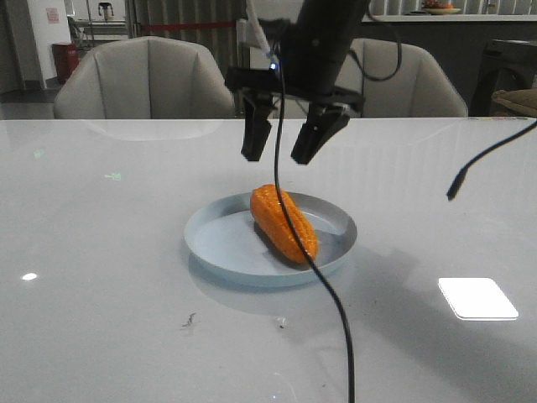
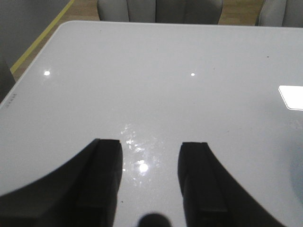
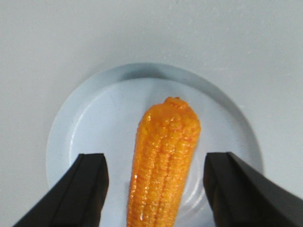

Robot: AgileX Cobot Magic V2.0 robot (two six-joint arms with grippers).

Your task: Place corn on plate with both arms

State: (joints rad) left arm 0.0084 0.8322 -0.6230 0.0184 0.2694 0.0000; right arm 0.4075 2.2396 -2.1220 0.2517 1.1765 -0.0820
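My right gripper (image 1: 284, 143) hangs in the air with its two black fingers (image 3: 85, 189) spread wide and pointing down. Nothing sits between them. My left gripper (image 2: 150, 184) has its fingers apart too, holding nothing.

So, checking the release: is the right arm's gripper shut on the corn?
No: the right gripper hangs open above the corn.

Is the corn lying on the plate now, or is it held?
On the plate: the corn lies flat, and the open right tool hangs above it.
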